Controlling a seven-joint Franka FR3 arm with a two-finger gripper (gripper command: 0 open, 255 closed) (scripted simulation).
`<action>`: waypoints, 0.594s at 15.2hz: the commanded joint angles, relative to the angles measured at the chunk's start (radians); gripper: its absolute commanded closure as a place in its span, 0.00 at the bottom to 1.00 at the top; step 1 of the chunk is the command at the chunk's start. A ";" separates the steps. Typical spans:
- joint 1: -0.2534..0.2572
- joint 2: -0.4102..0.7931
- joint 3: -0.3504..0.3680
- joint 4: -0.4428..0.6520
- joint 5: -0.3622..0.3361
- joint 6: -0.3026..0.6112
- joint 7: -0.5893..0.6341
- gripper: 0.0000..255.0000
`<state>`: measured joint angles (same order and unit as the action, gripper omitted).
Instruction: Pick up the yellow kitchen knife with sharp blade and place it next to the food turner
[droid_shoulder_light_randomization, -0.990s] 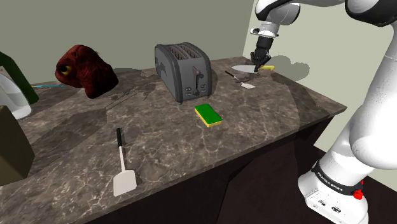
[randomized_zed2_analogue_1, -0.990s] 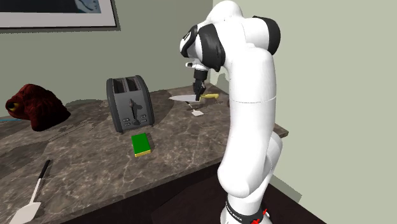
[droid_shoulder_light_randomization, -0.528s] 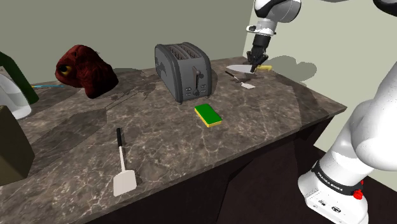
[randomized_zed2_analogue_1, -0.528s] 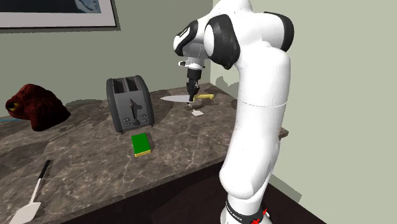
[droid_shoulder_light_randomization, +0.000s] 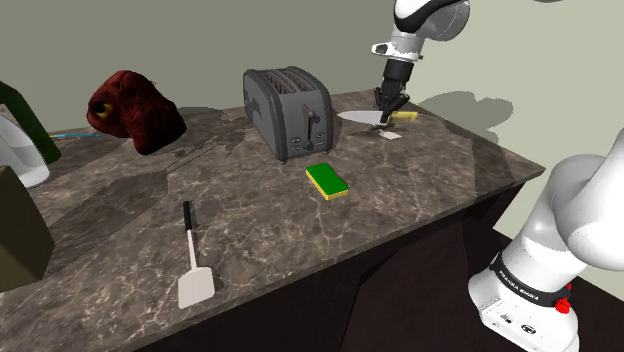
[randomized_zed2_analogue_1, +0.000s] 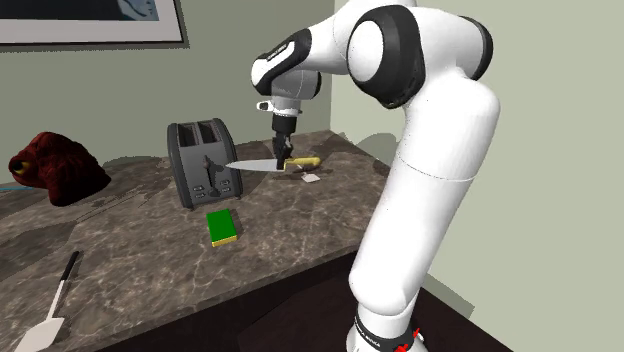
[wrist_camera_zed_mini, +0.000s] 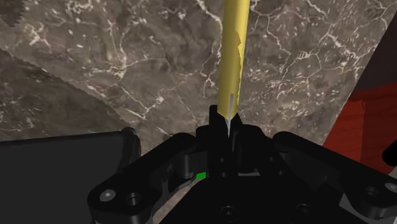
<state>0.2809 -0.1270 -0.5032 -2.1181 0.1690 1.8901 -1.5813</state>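
Observation:
My gripper (droid_shoulder_light_randomization: 386, 106) is shut on the knife near where its pale blade (droid_shoulder_light_randomization: 358, 117) meets its yellow handle (droid_shoulder_light_randomization: 406, 117), holding it level just above the marble counter. In the second exterior view the gripper (randomized_zed2_analogue_1: 281, 160) carries the blade (randomized_zed2_analogue_1: 250, 165) pointing at the toaster, with the handle (randomized_zed2_analogue_1: 304, 162) trailing behind. The wrist view has the yellow handle (wrist_camera_zed_mini: 232, 51) running away from the gripper (wrist_camera_zed_mini: 224, 127). A small white-headed turner (droid_shoulder_light_randomization: 389, 132) lies just under the knife. A bigger white turner with a black handle (droid_shoulder_light_randomization: 191, 256) lies near the counter's front edge.
A dark grey toaster (droid_shoulder_light_randomization: 288, 112) stands close to the blade tip. A green and yellow sponge (droid_shoulder_light_randomization: 327, 181) lies mid-counter. A dark red lumpy object (droid_shoulder_light_randomization: 133, 110) sits at the back. A brown box (droid_shoulder_light_randomization: 20, 235) and a white jug (droid_shoulder_light_randomization: 18, 150) stand at the shoulder view's left.
The gripper has carried the knife toward the toaster, leftward in both exterior views, and the arm's upper links have swung with it. The other objects have not moved.

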 joint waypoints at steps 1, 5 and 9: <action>0.021 -0.035 0.033 -0.036 -0.006 0.017 0.059 1.00; 0.060 -0.086 0.099 -0.096 -0.005 0.049 0.163 1.00; 0.101 -0.118 0.165 -0.137 0.007 0.080 0.262 1.00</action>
<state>0.3709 -0.2423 -0.3541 -2.2499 0.1711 1.9621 -1.3453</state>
